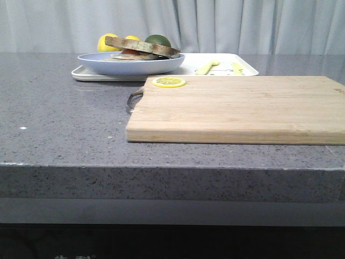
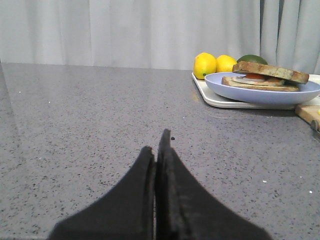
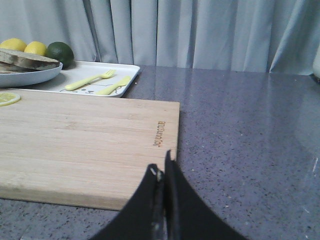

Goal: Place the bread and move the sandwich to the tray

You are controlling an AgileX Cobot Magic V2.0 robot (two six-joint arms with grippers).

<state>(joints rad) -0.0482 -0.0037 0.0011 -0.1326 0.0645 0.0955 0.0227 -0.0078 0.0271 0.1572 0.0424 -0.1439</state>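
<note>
Blue-plated sandwich (image 2: 265,77) lies far beyond left hand (image 2: 159,165)

Left hand (image 2: 159,150) fingers pressed together, empty, right hand (image 3: 165,172) likewise closed, both held low

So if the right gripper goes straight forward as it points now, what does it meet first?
Probably the cutting board: the shut right gripper points along its near right corner. Depth is unclear, so it could slip just past the edge.
</note>
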